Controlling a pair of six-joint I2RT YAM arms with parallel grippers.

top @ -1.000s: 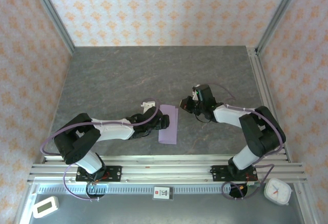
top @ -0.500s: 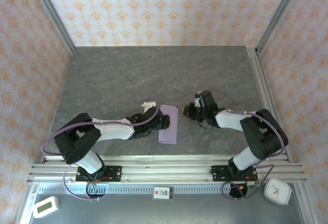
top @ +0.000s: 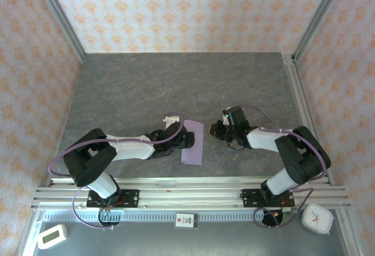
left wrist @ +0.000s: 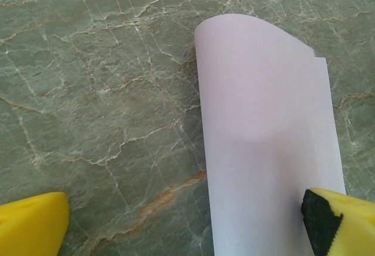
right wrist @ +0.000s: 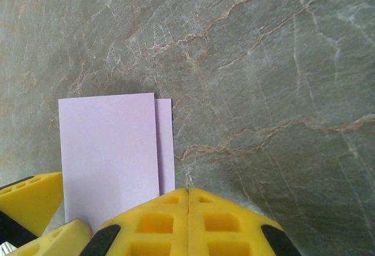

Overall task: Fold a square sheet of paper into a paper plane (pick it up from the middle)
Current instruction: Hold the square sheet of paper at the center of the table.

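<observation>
Top view: the square sheet of paper (top: 193, 142), folded in half into a narrow lilac rectangle, lies flat on the grey veined table (top: 135, 86), near the front edge and between the two arms. Its long axis runs from the near edge toward the back wall, the far end leaning slightly to the right; both short ends are blunt. The left gripper (top: 188, 140) sits low at the sheet's left long edge, jaws spread wide. The right gripper (top: 215, 129) rests just beside the sheet's far right corner, jaws pressed together with nothing between them. Left wrist view: the sheet (left wrist: 263, 144) has its upper layer bulging up in a soft curve at the far end, with a corner of the lower layer showing beyond it; one yellow fingertip (left wrist: 337, 224) overlaps the sheet's edge, the other stands on bare stone. Right wrist view: the sheet (right wrist: 108, 156) shows a thin strip of lower layer along one long side, just ahead of the closed fingers (right wrist: 220, 218).
</observation>
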